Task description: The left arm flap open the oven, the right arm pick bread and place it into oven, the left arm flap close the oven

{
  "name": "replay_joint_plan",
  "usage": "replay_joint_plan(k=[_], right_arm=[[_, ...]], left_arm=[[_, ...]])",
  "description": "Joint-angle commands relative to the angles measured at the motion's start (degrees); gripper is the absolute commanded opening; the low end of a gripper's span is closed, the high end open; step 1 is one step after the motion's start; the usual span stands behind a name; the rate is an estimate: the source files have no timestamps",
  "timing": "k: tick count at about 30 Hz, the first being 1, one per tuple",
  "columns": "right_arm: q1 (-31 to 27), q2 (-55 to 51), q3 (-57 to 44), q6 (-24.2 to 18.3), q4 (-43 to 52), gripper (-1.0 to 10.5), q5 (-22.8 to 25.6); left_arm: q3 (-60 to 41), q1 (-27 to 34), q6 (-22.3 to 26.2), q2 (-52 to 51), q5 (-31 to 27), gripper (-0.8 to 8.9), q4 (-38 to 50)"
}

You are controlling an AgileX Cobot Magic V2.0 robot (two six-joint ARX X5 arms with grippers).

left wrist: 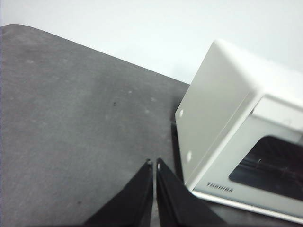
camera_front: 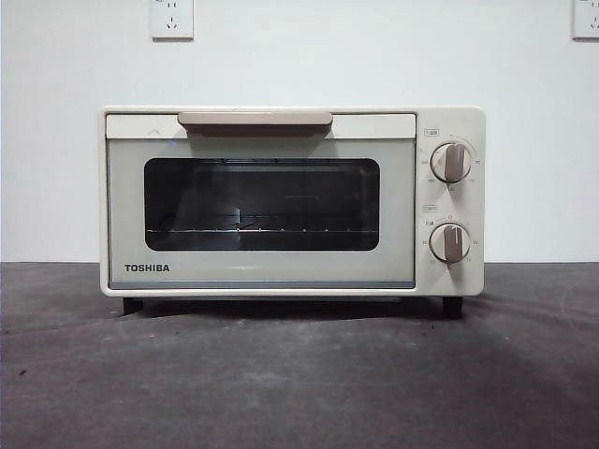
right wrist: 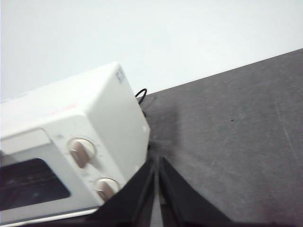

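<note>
Cream-white oven (camera_front: 290,201) is sitting square on the dark grey worktop (camera_front: 299,383), door fully up, so nothing of the job is done yet by the look of it. I'm hanging my left gripper (left wrist: 155,164) off the oven's plain side, above bare worktop, jaws pinched almost together and gripping nothing. My right gripper (right wrist: 156,161) is hovering just off the knob (right wrist: 81,152) side, clenched and empty too. Both are parked wide of the front, probably so the door has room to drop. The beige handle (camera_front: 255,121) is running along the top edge of the door, so I'm guessing my left needs to come over and hook it downward first. Bread? Not showing up in any view, so I can't say where it is.
</note>
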Motion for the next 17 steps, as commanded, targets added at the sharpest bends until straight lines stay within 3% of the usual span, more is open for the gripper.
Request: replay_joint_plan(k=[1, 7, 17], right_arm=[[0.1, 4.0, 5.1, 0.1, -0.5, 0.1, -2.3], [0.1, 14.2, 15.3, -3.6, -4.8, 0.1, -9.5], [0.2, 27.3, 31.2, -16.9, -20.0, 0.1, -23.9]], left_arm=[[5.3, 0.0, -1.1, 4.1, 1.7, 0.19, 0.7], [15.7, -1.0, 1.3, 13.3, 6.7, 0.18, -0.8], [30.2, -10.3, 6.6, 26.6, 19.5, 0.18, -7.2]])
